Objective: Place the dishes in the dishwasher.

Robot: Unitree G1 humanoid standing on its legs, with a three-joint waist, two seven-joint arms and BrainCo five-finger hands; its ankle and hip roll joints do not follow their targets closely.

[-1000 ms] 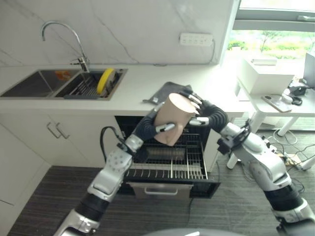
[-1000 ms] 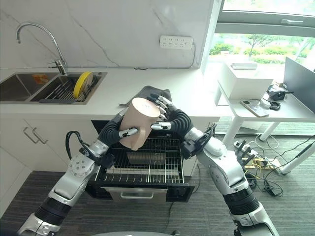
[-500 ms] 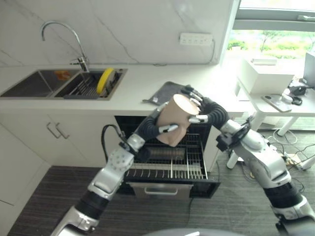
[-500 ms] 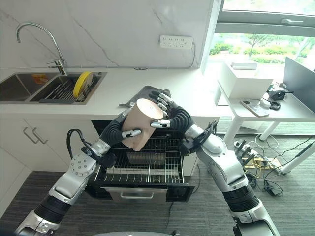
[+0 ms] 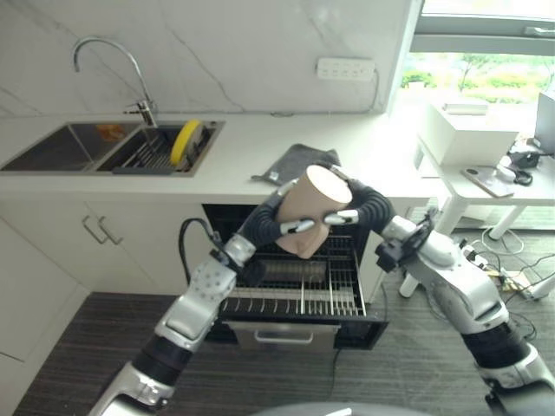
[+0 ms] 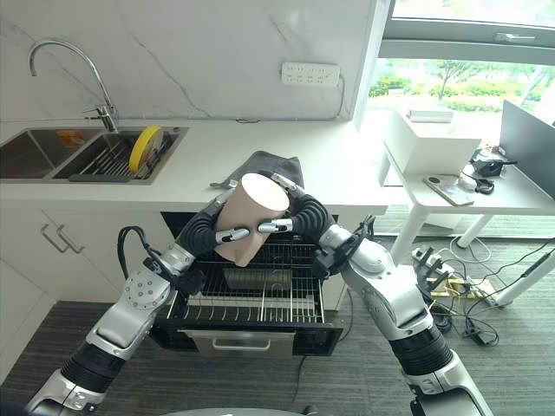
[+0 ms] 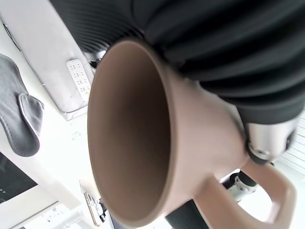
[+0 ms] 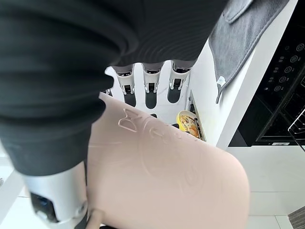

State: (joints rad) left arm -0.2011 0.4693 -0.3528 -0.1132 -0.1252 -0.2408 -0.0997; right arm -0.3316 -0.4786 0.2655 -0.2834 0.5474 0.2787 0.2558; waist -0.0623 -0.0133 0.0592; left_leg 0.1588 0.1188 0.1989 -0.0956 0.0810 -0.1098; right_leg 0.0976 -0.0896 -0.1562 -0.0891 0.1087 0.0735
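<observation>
A large tan mug (image 5: pixel 308 212) hangs tilted above the open dishwasher's pulled-out wire rack (image 5: pixel 303 290), its mouth turned up and to the right. My left hand (image 5: pixel 267 227) grips its left side, thumb across the front. My right hand (image 5: pixel 357 206) is spread against the right side near the rim, fingertips (image 5: pixel 342 217) on the wall. In the left wrist view the mug (image 7: pixel 143 143) shows its hollow and its handle. In the right wrist view the fingers (image 8: pixel 150 88) lie along the mug (image 8: pixel 167 167).
A grey cloth (image 5: pixel 295 163) lies on the white counter (image 5: pixel 234 152) behind the mug. A yellow plate (image 5: pixel 185 141) stands in the sink's rack beside the faucet (image 5: pixel 130 69). A white side table (image 5: pixel 486 165) with a box stands at the right.
My right hand has barely moved and is still spread against the mug's right side. The mug has tilted a little more to the right and barely shifted.
</observation>
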